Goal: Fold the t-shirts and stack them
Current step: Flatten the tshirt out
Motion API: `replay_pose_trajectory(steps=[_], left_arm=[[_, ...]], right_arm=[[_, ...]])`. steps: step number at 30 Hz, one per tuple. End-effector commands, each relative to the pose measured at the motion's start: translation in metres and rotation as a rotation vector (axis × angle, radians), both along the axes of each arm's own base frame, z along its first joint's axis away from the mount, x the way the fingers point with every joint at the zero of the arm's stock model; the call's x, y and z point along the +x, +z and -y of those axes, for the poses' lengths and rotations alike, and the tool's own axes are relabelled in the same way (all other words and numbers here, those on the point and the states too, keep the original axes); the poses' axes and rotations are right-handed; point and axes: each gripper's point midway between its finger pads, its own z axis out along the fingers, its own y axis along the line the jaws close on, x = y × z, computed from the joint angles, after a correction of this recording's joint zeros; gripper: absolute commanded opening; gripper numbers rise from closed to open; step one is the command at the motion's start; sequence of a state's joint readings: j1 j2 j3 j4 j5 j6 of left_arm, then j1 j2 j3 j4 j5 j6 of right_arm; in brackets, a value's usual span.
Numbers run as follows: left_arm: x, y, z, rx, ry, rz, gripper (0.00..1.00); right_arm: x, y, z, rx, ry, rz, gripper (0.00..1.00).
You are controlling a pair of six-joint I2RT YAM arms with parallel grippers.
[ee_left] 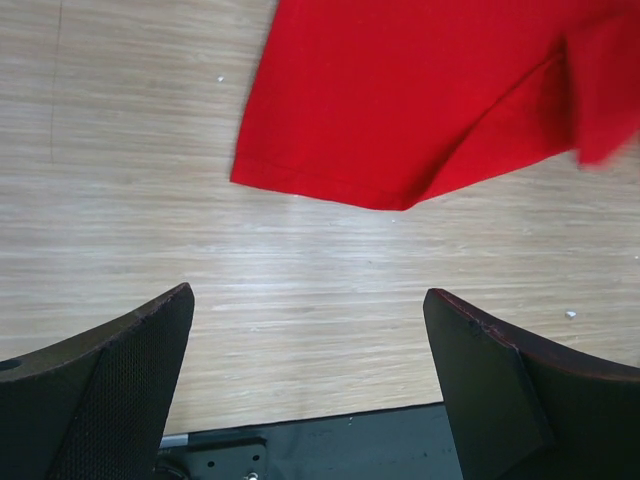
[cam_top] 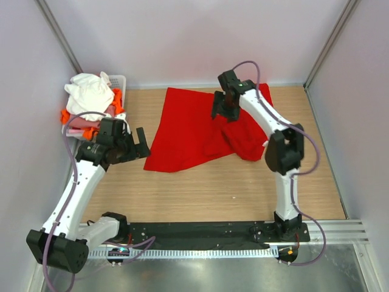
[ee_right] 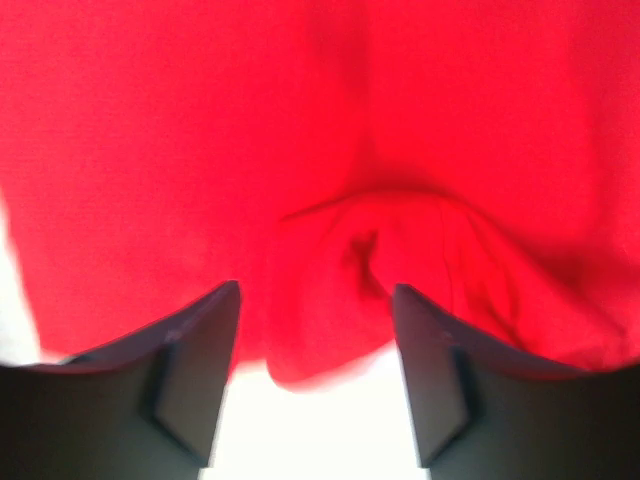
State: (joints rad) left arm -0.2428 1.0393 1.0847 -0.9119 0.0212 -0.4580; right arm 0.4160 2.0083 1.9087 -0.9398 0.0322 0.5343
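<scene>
Where my left gripper (ee_left: 308,293) hovers: jaws wide, empty, over table (cam_top: 213,182) near a corner of red t-shirt (cam_top: 188,128)
My right gripper (ee_right: 315,290): jaws parted, above a raised fold of it

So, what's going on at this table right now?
The right gripper hovers over the red t-shirt, which lies spread on the table, bunched on its right side; its jaws are open. The left gripper hovers open beside the shirt's near-left corner. Other shirts sit heaped in the white basket.
</scene>
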Motion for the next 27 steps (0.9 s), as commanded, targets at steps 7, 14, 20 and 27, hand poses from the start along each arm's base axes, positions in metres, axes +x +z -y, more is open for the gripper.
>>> replay_pose_trajectory(steps=[7,14,20,27], left_arm=[[-0.004,-0.017,0.006,-0.055,-0.049,-0.022,0.99],[-0.001,-0.026,0.008,-0.069,-0.045,-0.036,0.98],[-0.001,-0.026,0.008,-0.069,-0.043,-0.032,0.98],[-0.002,-0.026,0.006,-0.064,-0.036,-0.029,0.96]], right_arm=[[0.009,0.051,0.024,-0.082,-0.061,0.109,0.75],[-0.100,-0.011,-0.007,-0.065,0.015,0.013,0.65],[-0.127,-0.077,-0.026,-0.045,0.053,-0.089,0.57],[-0.086,-0.081,-0.019,-0.158,0.041,-0.048,0.56]])
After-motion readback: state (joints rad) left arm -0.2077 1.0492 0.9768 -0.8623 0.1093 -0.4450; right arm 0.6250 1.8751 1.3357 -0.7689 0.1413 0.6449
